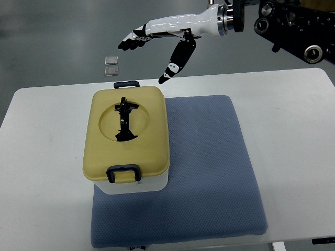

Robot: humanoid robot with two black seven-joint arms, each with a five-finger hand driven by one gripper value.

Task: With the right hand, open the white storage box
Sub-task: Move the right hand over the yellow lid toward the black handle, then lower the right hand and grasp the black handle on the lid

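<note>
Standing on a blue-grey padded mat on a white table, the white storage box sits towards the mat's left side, its left edge overhanging the mat a little. Its lid is a dull yellow with rounded corners and is closed on the white body, of which only a strip shows at the near side. A black carrying handle lies folded flat in the round recess at the lid's centre. A dark latch clips over the near edge, and a second latch shows at the far edge. I can read no brand, label or writing on the box, mat or table. The right hand, white with black fingers, comes in from the upper right on a dark arm and hovers above and beyond the box's far edge, touching nothing; its fingers are spread and relaxed, the thumb pointing down towards the lid's far right corner. Beyond the table the floor is smooth grey, with two small square metal plates set into it.
</note>
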